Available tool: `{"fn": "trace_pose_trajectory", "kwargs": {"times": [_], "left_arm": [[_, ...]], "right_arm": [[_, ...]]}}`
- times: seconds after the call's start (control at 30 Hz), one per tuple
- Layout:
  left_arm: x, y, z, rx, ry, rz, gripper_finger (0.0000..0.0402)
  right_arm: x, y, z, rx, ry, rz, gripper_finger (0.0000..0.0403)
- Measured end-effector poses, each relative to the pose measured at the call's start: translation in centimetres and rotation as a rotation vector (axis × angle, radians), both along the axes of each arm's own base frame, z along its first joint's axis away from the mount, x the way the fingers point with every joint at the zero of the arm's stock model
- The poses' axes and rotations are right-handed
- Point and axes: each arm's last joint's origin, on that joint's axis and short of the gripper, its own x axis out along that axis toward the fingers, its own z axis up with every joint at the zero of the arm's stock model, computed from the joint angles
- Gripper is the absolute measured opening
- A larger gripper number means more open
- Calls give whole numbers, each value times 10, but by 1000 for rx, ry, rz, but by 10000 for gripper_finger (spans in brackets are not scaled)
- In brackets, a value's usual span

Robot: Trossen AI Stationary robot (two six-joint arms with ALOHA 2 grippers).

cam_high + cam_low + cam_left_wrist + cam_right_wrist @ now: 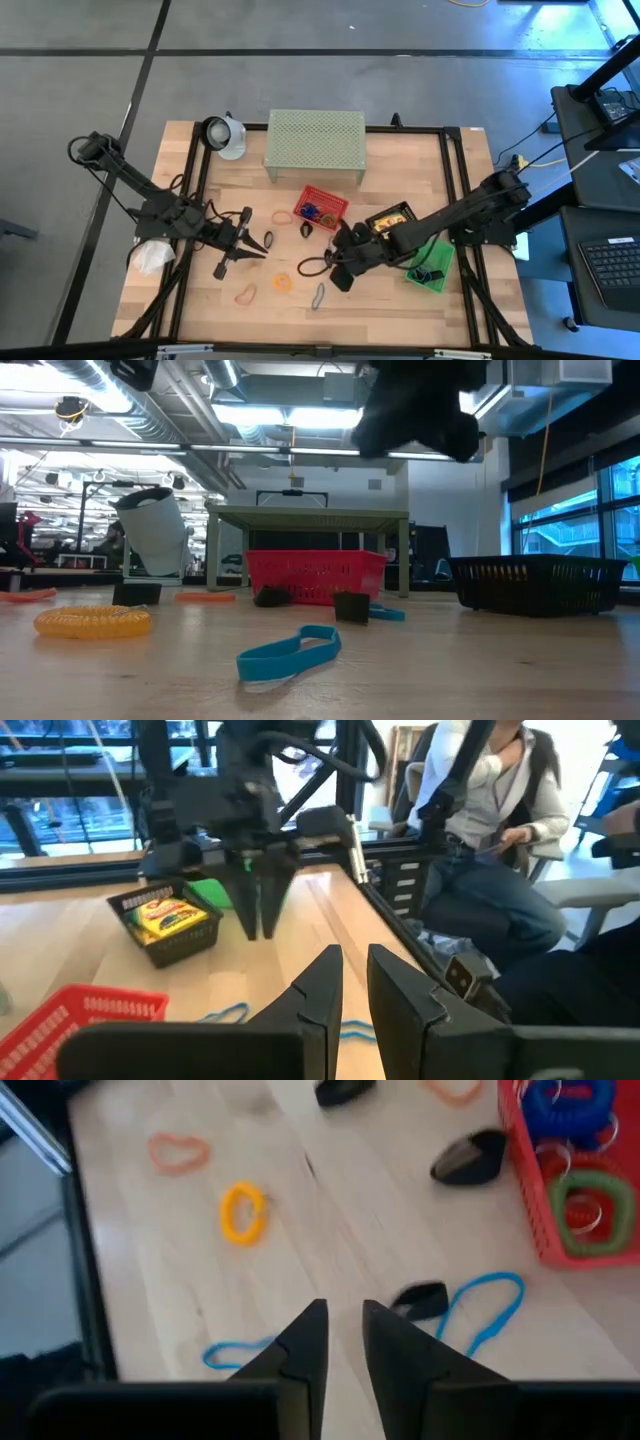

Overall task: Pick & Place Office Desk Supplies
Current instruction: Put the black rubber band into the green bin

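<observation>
Blue rubber loop (487, 1308), long and thin, lies flat on the pale wooden desk (400, 300) just ahead of the right hand (343, 1325), beside a small black clip (420, 1297). That hand hangs above the desk near its middle with nothing between its two dark fingers (305, 1335), which stand a narrow gap apart. A second blue loop (238, 1353) lies just to the other side of those fingers. Farther off sit a yellow coiled ring (242, 1213), an orange loop (179, 1152) and another black clip (470, 1159). The red plastic mesh basket (520, 1190) close by holds blue, green and red rings.

In the overhead view a black mesh basket (390, 219) holding a yellow-and-green crayon-style box (170, 916) stands just behind the right arm, and a green basket (432, 266) lies beside it toward the desk's right edge. The pale green perforated metal shelf (314, 142) stands at the back.

The left hand (262, 243) waits over the desk's left half, its fingers (322, 982) nearly together and empty, with the white soft wad (151, 257) beside its arm.
</observation>
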Motion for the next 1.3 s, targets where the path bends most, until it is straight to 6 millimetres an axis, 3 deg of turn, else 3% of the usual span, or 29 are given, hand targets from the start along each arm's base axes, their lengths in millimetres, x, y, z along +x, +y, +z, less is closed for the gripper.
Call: {"fn": "trace_pose_trajectory", "kwargs": {"times": [0.17,0.43,0.9,1.3], "left_arm": [[0,0,0,1,0,5,43],[1,3,0,4,-2,87,43],[1,3,-3,0,26,89,43],[1,2,-3,1,27,88,43]], "right_arm": [[6,3,-10,-26,49,3,63],[15,2,8,-65,104,19,63],[48,-4,-23,31,264,-12,63],[61,-17,-68,77,418,-11,63]]}}
